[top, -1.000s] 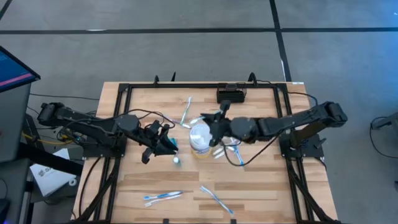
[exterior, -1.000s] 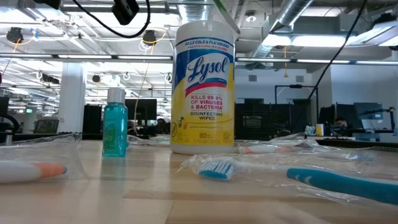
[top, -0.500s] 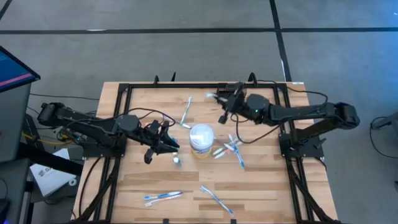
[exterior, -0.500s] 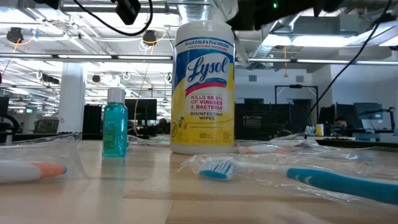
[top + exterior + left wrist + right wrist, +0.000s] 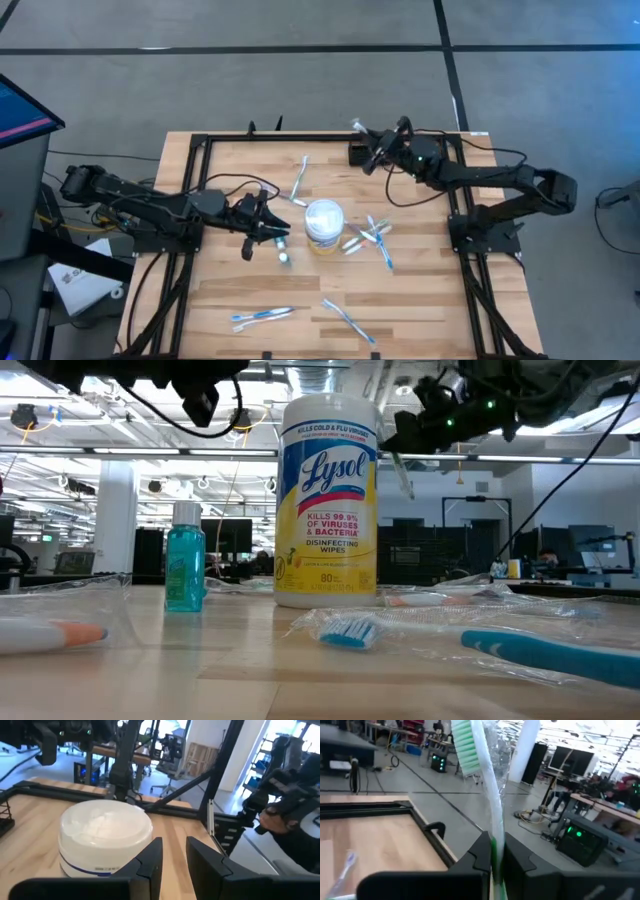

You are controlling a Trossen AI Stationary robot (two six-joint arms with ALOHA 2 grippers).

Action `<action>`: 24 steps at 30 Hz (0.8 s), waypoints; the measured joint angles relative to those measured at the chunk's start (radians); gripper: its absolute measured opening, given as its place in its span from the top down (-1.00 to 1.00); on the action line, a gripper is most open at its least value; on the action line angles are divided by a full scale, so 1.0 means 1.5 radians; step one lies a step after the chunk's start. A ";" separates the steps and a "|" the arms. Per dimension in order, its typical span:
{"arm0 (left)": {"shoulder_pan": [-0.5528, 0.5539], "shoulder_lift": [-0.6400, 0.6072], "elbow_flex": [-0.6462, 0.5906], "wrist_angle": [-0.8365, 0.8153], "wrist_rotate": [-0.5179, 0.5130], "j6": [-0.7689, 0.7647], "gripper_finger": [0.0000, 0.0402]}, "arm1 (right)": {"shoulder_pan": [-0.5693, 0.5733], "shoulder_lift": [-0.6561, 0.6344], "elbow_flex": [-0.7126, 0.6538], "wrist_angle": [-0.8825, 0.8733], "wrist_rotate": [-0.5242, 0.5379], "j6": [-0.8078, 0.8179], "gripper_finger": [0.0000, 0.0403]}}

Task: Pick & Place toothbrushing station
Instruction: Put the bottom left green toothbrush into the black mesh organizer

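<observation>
My right gripper (image 5: 373, 152) hovers at the table's far side, over the small black rack (image 5: 356, 157), which it partly hides. It is shut on a green-bristled toothbrush (image 5: 469, 750) in clear wrap. My left gripper (image 5: 276, 233) stands open just left of the round white tub (image 5: 322, 222), nothing between its fingers (image 5: 151, 862). The tub (image 5: 105, 837) stands upright on the table, lid up. A small teal bottle (image 5: 284, 257) stands near the left gripper. My right gripper pinches the toothbrush's handle (image 5: 494, 837) between its two fingers, below the bristled head. The fingers point about level and lie across the brush. The brush is lifted clear of the table and tilted, head (image 5: 357, 125) uppermost and lower handle end (image 5: 400, 472) hanging below the fingers.
Wrapped toothbrushes lie loose on the table: a cluster right of the tub (image 5: 372, 238), two behind it (image 5: 300, 180) to its left and three near the front edge (image 5: 262, 316), (image 5: 348, 318). A black frame (image 5: 205, 145) borders the table.
My right gripper has swung from beside the white tub toward the table's far right edge, rolling as it went. It has carried the toothbrush over to the black rack. My left gripper has dipped a little and rolled beside the tub.
</observation>
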 joint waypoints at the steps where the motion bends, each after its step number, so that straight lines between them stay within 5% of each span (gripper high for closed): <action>1: 0.000 0.000 -0.003 0.006 0.000 0.000 0.60 | -0.015 0.000 -0.007 0.010 -0.009 0.006 0.93; 24: 0.007 0.000 -0.021 0.048 -0.017 0.052 0.60 | -0.241 0.001 -0.121 0.166 -0.133 0.134 0.93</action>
